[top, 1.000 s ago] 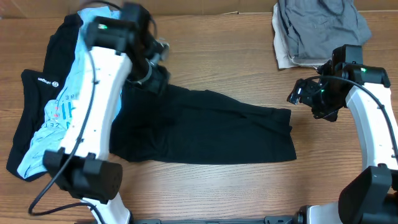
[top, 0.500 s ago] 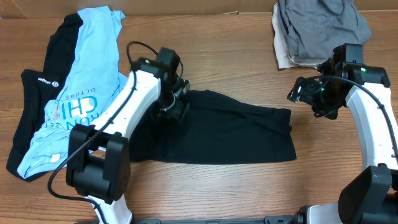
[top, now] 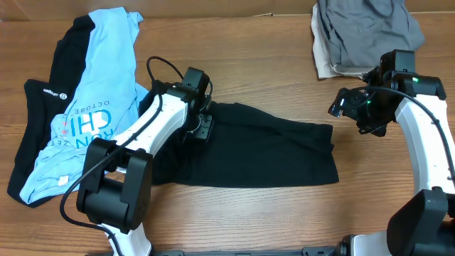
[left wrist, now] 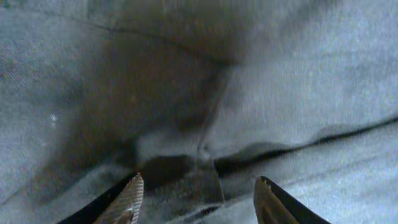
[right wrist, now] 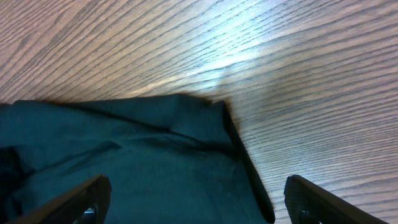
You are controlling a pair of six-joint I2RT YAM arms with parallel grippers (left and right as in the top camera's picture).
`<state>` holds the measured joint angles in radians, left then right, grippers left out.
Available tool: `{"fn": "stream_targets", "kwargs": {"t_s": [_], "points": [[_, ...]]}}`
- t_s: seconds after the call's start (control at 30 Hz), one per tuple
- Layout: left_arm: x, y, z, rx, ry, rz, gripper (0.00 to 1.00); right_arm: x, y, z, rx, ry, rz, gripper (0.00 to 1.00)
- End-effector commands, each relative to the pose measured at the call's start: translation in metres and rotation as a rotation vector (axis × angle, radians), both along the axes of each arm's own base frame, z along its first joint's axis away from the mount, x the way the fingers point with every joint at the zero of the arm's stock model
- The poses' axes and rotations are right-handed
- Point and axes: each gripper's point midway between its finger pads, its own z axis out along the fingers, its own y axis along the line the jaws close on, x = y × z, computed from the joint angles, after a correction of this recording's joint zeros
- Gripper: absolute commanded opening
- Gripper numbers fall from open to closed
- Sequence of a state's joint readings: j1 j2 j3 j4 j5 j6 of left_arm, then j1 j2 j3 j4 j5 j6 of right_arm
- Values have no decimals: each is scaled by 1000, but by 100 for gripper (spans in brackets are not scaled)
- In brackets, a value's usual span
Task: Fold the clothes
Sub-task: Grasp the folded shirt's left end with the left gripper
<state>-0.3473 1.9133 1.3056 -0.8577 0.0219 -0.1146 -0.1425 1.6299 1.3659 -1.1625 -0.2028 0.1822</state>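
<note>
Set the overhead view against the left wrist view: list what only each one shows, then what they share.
Overhead only: the light-blue tee lying over a black logo garment at left, a grey pile at the far right corner, and the right tool near the black shirt's right corner. Left wrist only: the left tool's ribbed fingertips standing apart, with a raised crease in the cloth between them. Both: the left tool over the black shirt's left end.
</note>
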Motion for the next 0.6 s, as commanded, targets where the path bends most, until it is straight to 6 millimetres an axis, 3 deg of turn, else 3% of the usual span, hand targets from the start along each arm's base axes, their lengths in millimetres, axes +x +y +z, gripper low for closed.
{"fn": "stream_targets", "kwargs": {"t_s": [0.0, 0.57], "points": [[-2, 4, -5, 17, -1, 24, 56, 5, -1, 5, -8, -24, 8, 92], [-7, 9, -12, 38, 10, 15, 22, 5, -1, 5, -8, -25, 8, 93]]}}
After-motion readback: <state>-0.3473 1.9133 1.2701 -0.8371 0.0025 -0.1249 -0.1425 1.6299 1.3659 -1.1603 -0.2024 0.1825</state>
